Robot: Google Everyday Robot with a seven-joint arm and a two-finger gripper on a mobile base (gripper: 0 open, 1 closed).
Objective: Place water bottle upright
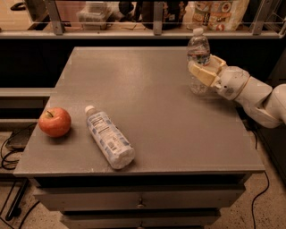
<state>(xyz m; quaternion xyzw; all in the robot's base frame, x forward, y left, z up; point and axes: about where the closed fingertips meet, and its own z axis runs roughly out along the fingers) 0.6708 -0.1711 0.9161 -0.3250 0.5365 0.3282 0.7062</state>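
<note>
The water bottle point(198, 48) is clear and ribbed, with a narrow dark label band and a white cap. It stands upright near the table's far right edge, its base at or just above the grey tabletop point(152, 94). My gripper point(200, 70) comes in from the right on a white arm. Its tan fingers point(202, 76) are opening around the bottle's middle.
A second bottle with a large white-and-blue printed label point(108, 137) lies on its side at the front left. A red apple point(54, 121) sits to its left near the table edge. A shelf with packaged goods point(214, 11) runs behind the table.
</note>
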